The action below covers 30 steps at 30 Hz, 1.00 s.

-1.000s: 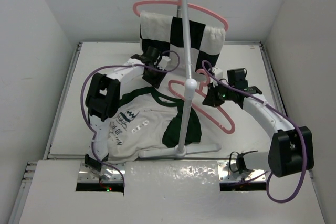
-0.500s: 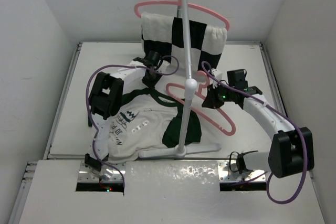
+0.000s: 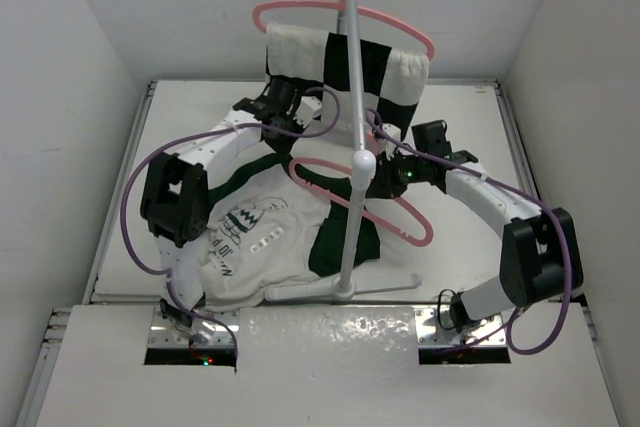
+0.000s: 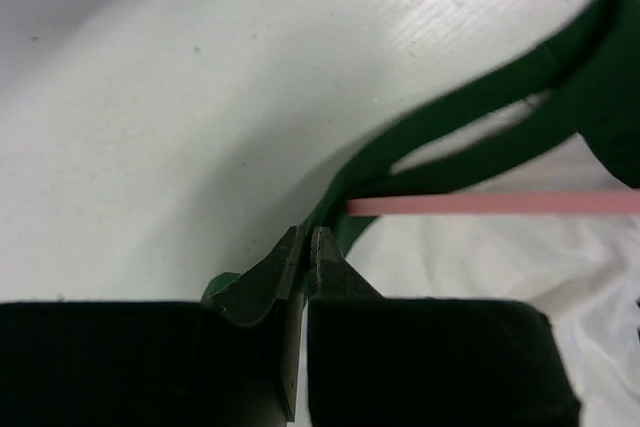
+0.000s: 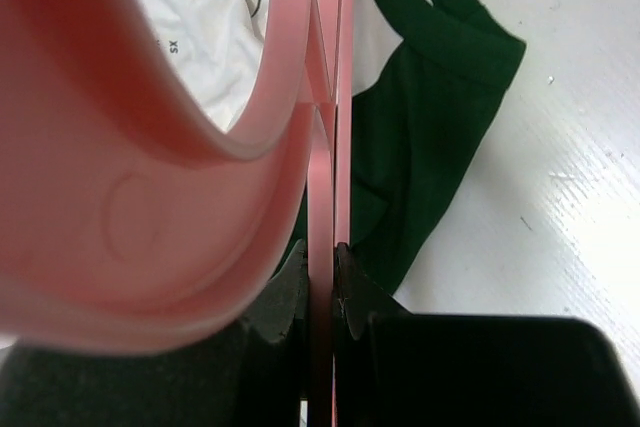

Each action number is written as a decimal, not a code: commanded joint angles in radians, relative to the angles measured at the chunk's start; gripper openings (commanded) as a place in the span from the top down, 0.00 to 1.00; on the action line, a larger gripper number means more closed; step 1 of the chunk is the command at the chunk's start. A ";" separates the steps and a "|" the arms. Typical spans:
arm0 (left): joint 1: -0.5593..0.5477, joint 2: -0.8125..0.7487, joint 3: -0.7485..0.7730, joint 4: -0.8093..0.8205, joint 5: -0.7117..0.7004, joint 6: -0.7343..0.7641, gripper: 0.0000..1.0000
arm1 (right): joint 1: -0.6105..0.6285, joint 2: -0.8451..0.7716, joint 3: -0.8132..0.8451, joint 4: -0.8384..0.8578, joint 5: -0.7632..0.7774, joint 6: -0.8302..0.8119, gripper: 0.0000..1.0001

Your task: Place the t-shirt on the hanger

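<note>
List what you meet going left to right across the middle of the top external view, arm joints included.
Left arm's black elbow joint → t-shirt → rack's white pole → right gripper → right arm's black elbow joint.

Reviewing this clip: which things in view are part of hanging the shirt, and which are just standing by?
In the job:
t-shirt, collar pinched in left pincer
hanger, gripped by right pincer

Standing by:
checkered cloth
second pink hanger it hangs from
white stand
</note>
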<state>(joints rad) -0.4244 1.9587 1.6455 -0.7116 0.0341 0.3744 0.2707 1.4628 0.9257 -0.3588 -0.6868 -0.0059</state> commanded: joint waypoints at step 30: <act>0.041 -0.041 -0.125 0.097 -0.030 -0.060 1.00 | 0.015 0.131 0.168 -0.060 0.013 -0.229 1.00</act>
<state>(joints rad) -0.3912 1.9049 1.4883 -0.6609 0.0261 0.3473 0.2794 1.5822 1.0443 -0.3958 -0.6872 -0.1570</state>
